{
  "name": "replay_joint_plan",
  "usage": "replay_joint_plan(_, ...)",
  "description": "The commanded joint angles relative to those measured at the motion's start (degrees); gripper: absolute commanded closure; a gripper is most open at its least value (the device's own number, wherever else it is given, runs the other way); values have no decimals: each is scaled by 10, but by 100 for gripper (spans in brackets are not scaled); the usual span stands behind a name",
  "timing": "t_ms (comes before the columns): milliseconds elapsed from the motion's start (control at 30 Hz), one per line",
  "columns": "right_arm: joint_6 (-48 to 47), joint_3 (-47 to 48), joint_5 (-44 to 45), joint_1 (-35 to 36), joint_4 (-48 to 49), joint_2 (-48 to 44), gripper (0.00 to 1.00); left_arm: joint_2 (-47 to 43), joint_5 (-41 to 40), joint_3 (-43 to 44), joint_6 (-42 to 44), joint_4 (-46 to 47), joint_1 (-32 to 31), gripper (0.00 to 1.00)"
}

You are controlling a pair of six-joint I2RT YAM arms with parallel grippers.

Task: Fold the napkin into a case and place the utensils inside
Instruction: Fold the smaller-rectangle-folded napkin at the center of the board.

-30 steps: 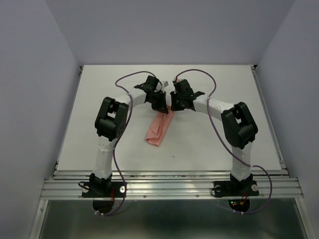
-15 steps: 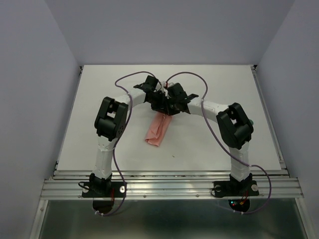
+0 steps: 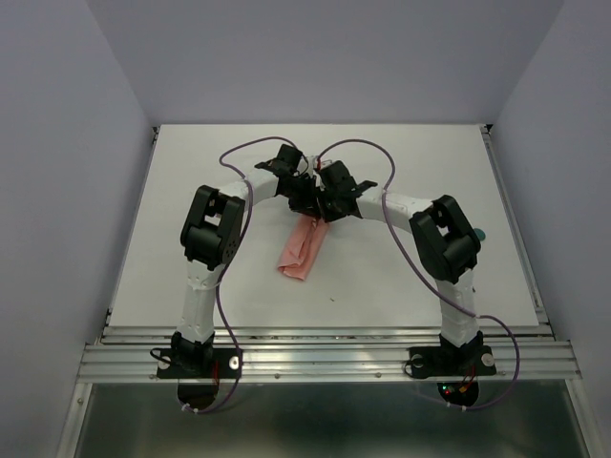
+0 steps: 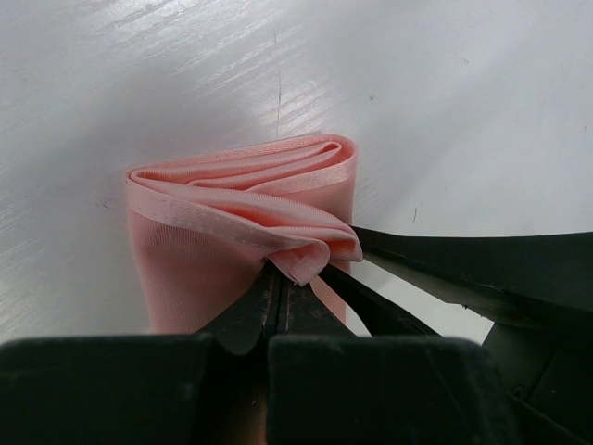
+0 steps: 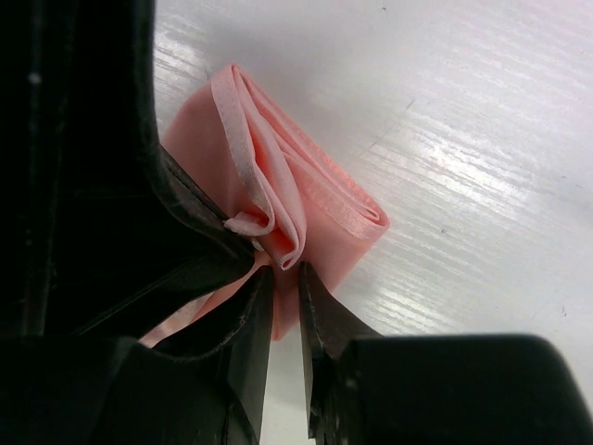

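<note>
The napkin (image 3: 303, 247) lies as a narrow salmon-pink layered strip on the table, its far end under both grippers. My left gripper (image 3: 307, 203) is shut on a top layer at that end, and the pinched corner bunches at its tips (image 4: 283, 275). My right gripper (image 3: 325, 206) stands close beside it, jaws a narrow gap apart (image 5: 285, 271). A raised fold of the napkin (image 5: 278, 199) sits just at its fingertips, not pinched. A small teal piece (image 3: 480, 233), perhaps one of the utensils, peeks out by the right arm's elbow; the rest is hidden.
The left gripper's black body (image 5: 83, 167) fills the left of the right wrist view, almost touching the right fingers. Purple cables (image 3: 358, 143) loop over both wrists. Grey walls enclose the white table (image 3: 191, 172) on three sides.
My right gripper has moved left, up against the left gripper at the napkin's far end, and its elbow swung inward. The left gripper and the napkin have stayed put.
</note>
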Motion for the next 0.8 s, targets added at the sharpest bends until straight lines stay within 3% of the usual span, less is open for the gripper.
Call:
replay_joint_plan(0, -17, 29, 25, 7, 10, 5, 76, -39, 13, 13, 9, -11, 2, 100)
replay_joint_plan(433, -24, 27, 36, 24, 17, 32, 72, -39, 16, 14, 5, -11, 2, 100)
replay_joint_plan(533, -15, 22, 57, 24, 19, 32, 78, -41, 17, 15, 5, -12, 3, 100)
replay_joint_plan(633, 1, 17, 74, 24, 27, 27, 94, -44, 16, 12, 8, -17, 2, 100)
replay_joint_plan(767, 14, 17, 72, 24, 35, 18, 99, -51, 6, 3, 18, -22, 4, 100)
